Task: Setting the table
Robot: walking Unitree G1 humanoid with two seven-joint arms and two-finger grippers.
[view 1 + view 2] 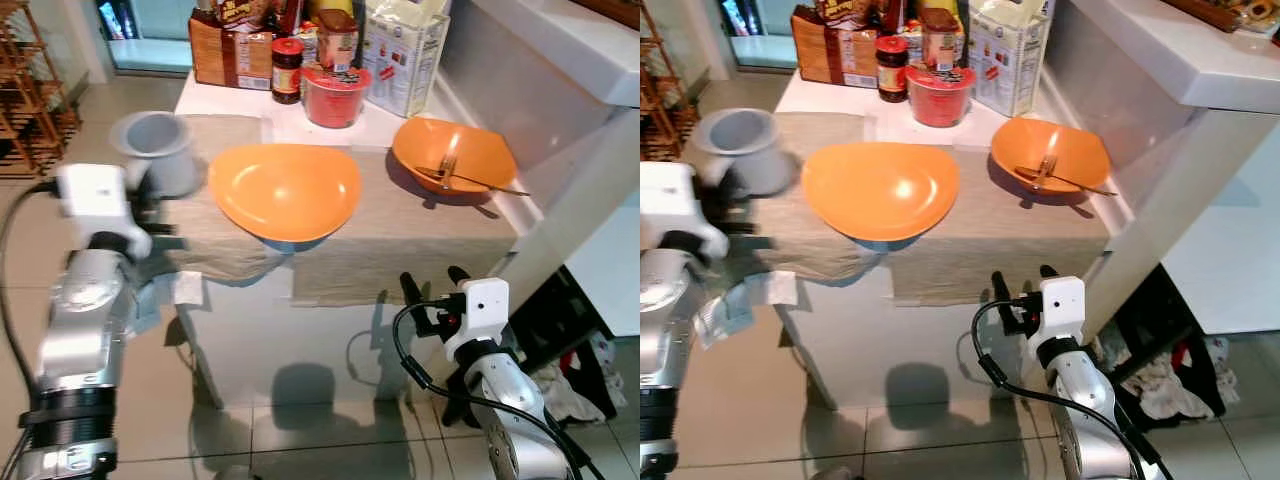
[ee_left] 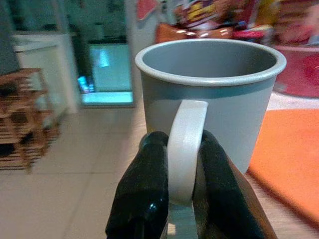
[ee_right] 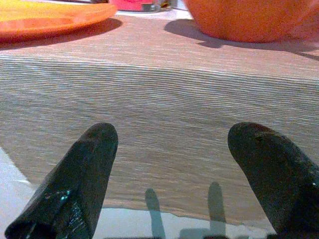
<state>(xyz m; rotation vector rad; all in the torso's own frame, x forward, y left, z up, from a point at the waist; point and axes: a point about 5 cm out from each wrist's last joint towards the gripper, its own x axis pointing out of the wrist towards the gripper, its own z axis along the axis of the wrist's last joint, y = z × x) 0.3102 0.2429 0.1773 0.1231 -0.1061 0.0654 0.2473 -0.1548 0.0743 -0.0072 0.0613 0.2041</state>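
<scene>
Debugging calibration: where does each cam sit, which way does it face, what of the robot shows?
Left eye, right eye: head, looking down at the table; both arms show.
Left wrist: along the left gripper, shut on the grey mug handle.
Right wrist: along the open right gripper, facing the tablecloth edge.
Shared: the orange plate and orange bowl, in nearly all.

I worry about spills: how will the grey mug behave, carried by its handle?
The grey mug looks rigid, so it should keep its shape. The left gripper pinches only the thin handle, so the mug might swing or slip. It looks empty, probably light.
</scene>
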